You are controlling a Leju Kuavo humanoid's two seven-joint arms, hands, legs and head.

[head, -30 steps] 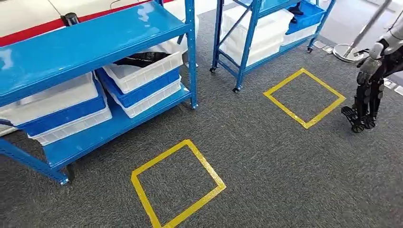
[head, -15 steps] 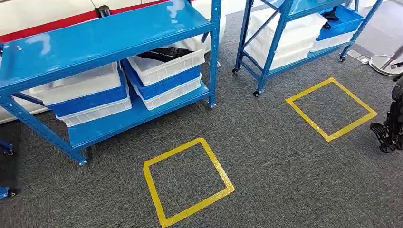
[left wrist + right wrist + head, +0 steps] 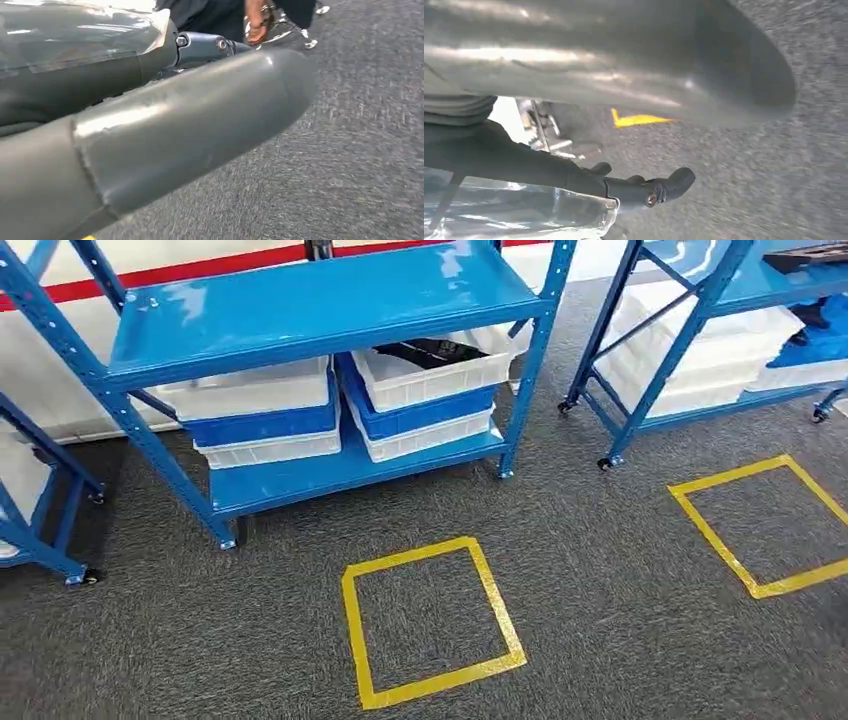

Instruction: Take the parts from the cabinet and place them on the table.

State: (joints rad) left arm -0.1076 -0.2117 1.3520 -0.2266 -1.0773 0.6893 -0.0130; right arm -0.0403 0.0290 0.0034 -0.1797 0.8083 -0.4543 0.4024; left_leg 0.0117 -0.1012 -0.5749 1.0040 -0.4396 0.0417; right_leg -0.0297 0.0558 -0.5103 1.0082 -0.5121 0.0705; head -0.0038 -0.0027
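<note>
below the head camera blue cabinet (image 3: 320, 310), wrist views: both hands' grip unclear

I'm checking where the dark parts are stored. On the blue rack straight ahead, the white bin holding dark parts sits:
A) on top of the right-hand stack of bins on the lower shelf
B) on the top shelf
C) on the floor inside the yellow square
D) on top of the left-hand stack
A: the white bin with dark parts tops the right-hand stack on the lower shelf of the blue rack.
</note>
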